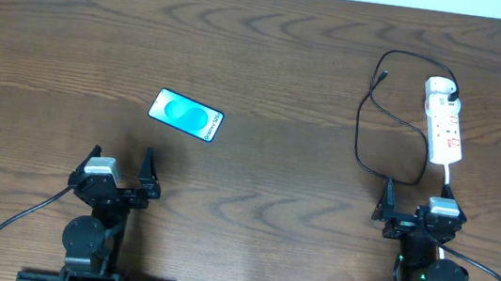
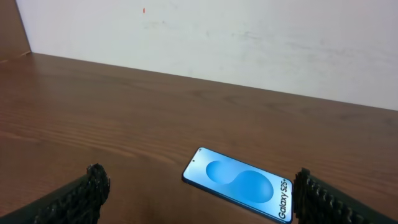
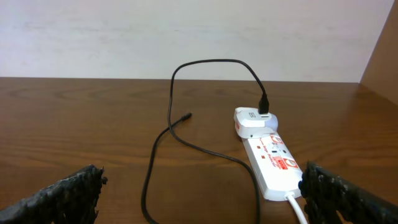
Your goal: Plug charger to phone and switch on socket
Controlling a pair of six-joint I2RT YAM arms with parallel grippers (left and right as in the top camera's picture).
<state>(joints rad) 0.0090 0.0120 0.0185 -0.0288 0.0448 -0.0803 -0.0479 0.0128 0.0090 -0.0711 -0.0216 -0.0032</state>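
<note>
The phone (image 1: 186,114) lies flat on the table, cyan screen up, left of centre; it also shows in the left wrist view (image 2: 239,183). The white socket strip (image 1: 445,122) lies at the far right (image 3: 270,158). A white adapter (image 3: 255,120) is plugged into its far end. The black charger cable (image 1: 367,111) loops left of the strip; its free tip (image 3: 186,116) rests on the table. My left gripper (image 1: 117,175) is open and empty, near the front edge below the phone. My right gripper (image 1: 416,205) is open and empty, just in front of the strip.
The strip's white cord (image 1: 450,173) runs toward the right arm base. The wooden table (image 1: 269,58) reaches a white wall at the back (image 2: 249,37). A brown side panel (image 3: 382,50) stands at the far right.
</note>
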